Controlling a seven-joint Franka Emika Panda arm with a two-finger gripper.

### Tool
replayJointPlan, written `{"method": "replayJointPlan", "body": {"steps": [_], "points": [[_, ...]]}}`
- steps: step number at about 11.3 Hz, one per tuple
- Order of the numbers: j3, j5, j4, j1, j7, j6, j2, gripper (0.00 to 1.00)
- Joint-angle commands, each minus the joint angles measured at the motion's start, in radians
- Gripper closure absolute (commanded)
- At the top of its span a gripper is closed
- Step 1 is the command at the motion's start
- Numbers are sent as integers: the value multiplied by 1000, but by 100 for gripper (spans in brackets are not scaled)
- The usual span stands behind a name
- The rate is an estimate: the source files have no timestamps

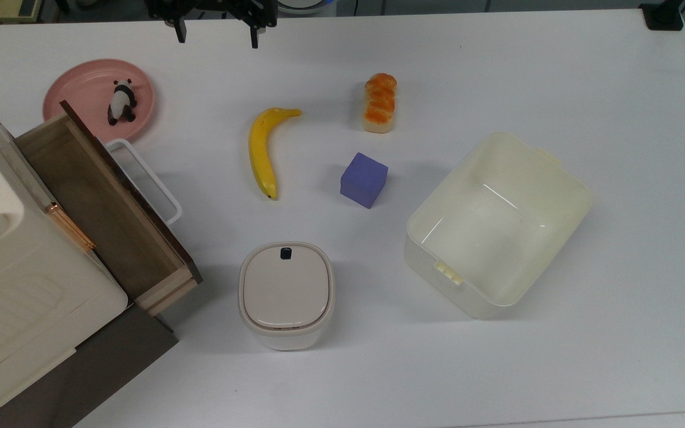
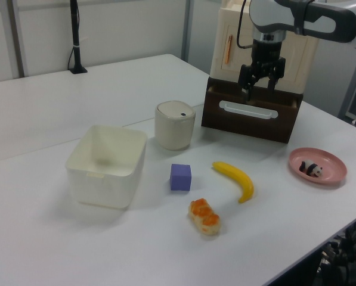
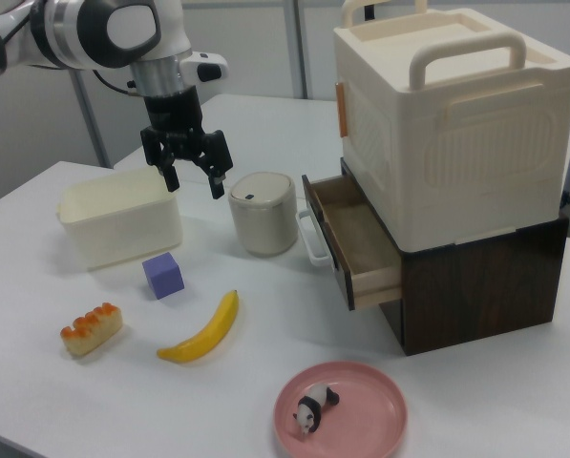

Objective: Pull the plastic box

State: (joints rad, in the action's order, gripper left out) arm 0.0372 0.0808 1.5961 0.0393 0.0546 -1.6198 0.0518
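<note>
Top view, gripper: the gripper (image 1: 216,32) was seen at the upper edge, above the table's far side, with its two fingers spread wide apart and nothing held between them.
Top view, plastic box: the plastic box (image 1: 497,223) was found on the white table (image 1: 616,89), toward the top view's right, open and empty, turned at an angle to the table edges.
Top view, direction: the box lay well apart from the fingers, toward the top view's lower right; the banana (image 1: 262,148), the bread roll (image 1: 380,101) and the purple cube (image 1: 364,179) were lying in the area between.
Top view, long axis: the longer sides were judged to run from the top view's lower left to its upper right, with a latch tab (image 1: 448,274) on the near short wall.
Left view, gripper: the gripper (image 2: 260,84) was seen high in front of the open wooden drawer (image 2: 251,117), fingers parted and empty.
Left view, plastic box: the box (image 2: 106,165) stood at the left view's left, well apart from the gripper, with the lidded bin (image 2: 175,124) between them.
Right view, gripper: the open gripper (image 3: 187,171) was seen in the air, and the box (image 3: 120,227) lay lower, toward the right view's left.
Coming move: a long travel and a descent to a wall of the box was judged necessary before any pull.
</note>
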Motion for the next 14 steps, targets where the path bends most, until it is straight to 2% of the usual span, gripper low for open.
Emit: {"method": "replayJointPlan", "body": {"steps": [1, 14], "points": [[6, 13, -4, -2, 7, -32, 5, 0], [7, 13, -4, 19, 16, -46, 5, 0]]}}
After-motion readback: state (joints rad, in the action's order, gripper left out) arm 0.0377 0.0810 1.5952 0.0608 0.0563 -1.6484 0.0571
